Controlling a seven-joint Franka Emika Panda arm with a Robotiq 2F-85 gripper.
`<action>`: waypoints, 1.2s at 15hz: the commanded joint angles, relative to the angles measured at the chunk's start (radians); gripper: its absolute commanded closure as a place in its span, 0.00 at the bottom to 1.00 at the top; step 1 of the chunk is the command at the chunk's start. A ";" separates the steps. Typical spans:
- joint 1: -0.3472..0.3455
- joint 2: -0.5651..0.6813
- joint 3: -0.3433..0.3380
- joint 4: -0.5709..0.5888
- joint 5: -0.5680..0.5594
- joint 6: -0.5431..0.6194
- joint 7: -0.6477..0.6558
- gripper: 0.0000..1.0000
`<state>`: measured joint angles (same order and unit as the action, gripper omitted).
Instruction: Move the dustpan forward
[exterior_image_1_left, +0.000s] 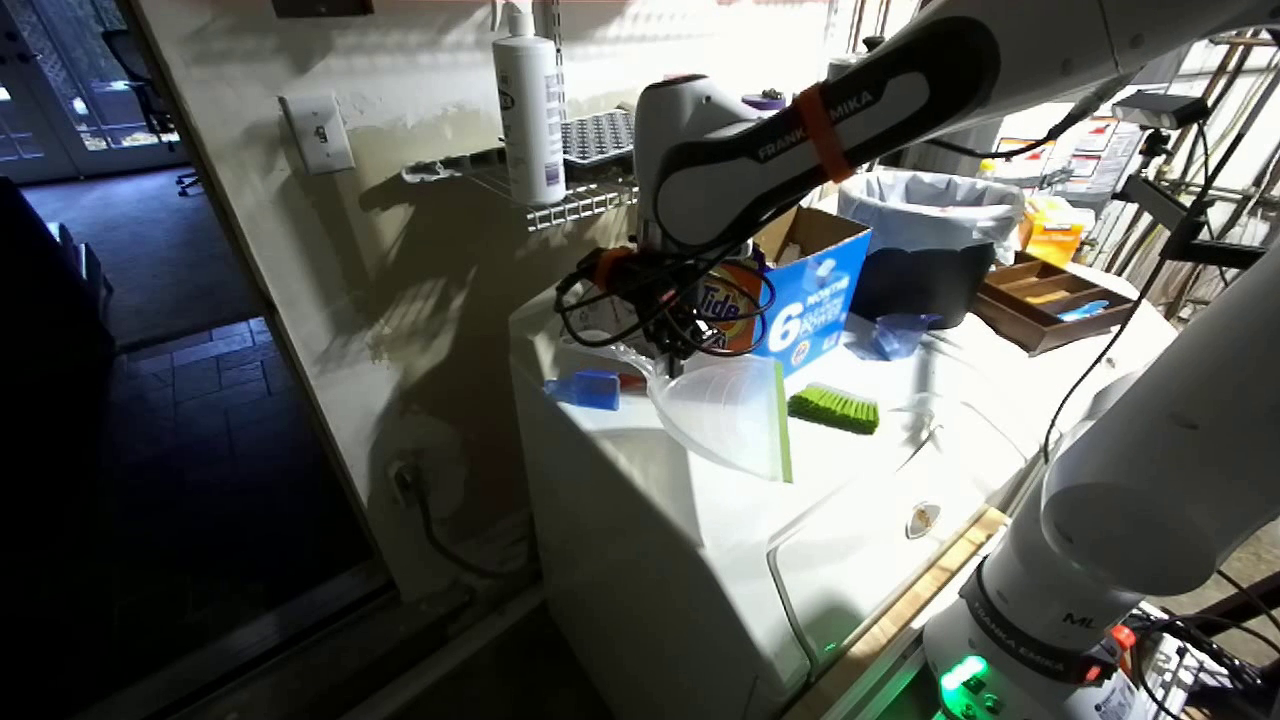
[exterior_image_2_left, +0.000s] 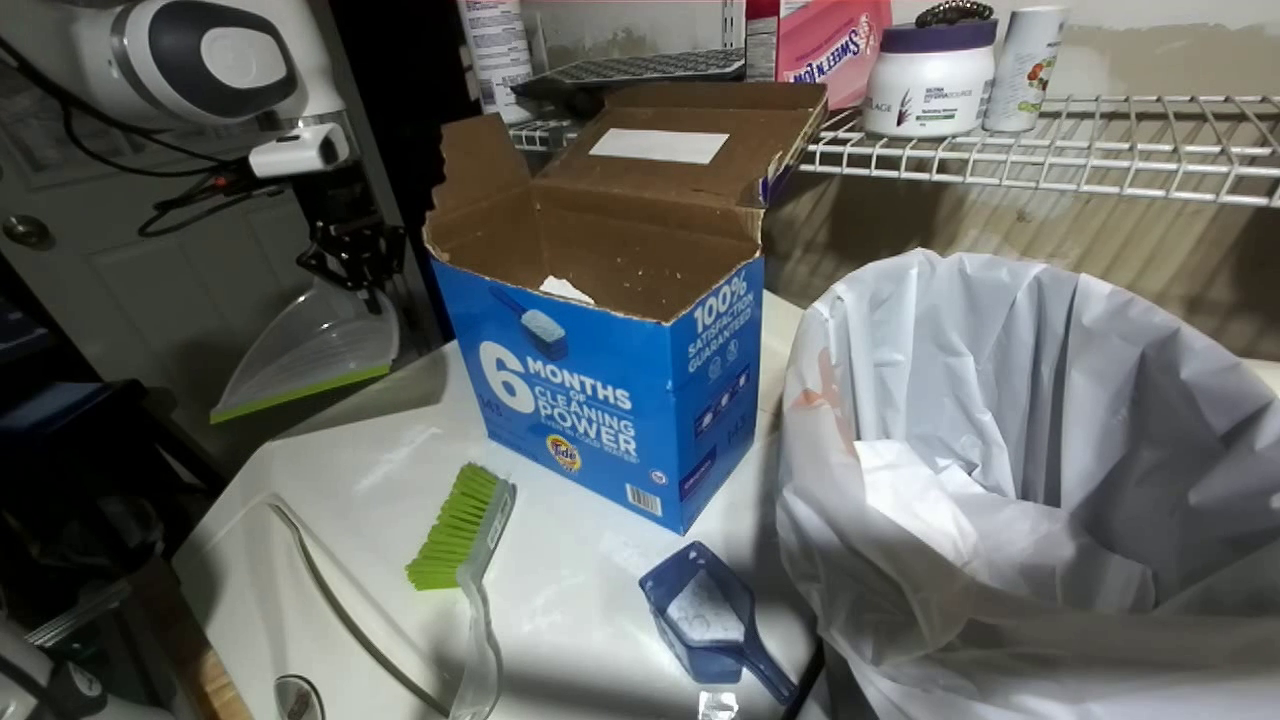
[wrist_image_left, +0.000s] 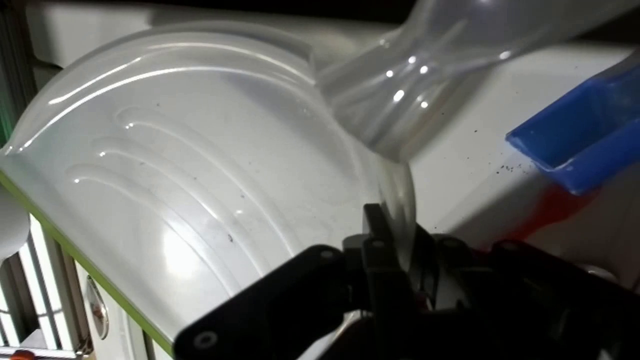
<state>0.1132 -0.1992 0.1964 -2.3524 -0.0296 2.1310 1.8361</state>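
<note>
Just below the pincer (wrist_image_left: 398, 230), clenched on its curved wall, is the clear green-edged dustpan (exterior_image_1_left: 725, 415)

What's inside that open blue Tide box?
In an exterior view, a white scrap and brown inner walls show inside the box; anything lower down is covered by its front wall.

Below me spreads the white top of a laundry appliance (exterior_image_2_left: 575, 625); washer or dryer, I cannot tell. On it I see an open, upright Tide carton (exterior_image_2_left: 590, 400), a green-bristled hand brush (exterior_image_2_left: 470, 540) near its blue face, and a dark blue scoop (exterior_image_2_left: 690, 648) just beside the carton's corner. A 2nd blue scoop (exterior_image_1_left: 597, 390) lies close to the edge, dark specks (wrist_image_left: 515, 167) near it.
</note>
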 joint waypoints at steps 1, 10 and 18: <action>-0.002 0.000 0.007 0.009 -0.008 -0.016 0.016 0.93; -0.032 0.040 0.010 0.025 -0.014 0.024 0.316 0.98; -0.025 0.079 0.018 0.060 -0.055 0.118 0.552 0.98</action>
<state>0.0857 -0.1481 0.2064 -2.3285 -0.0479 2.2247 2.2934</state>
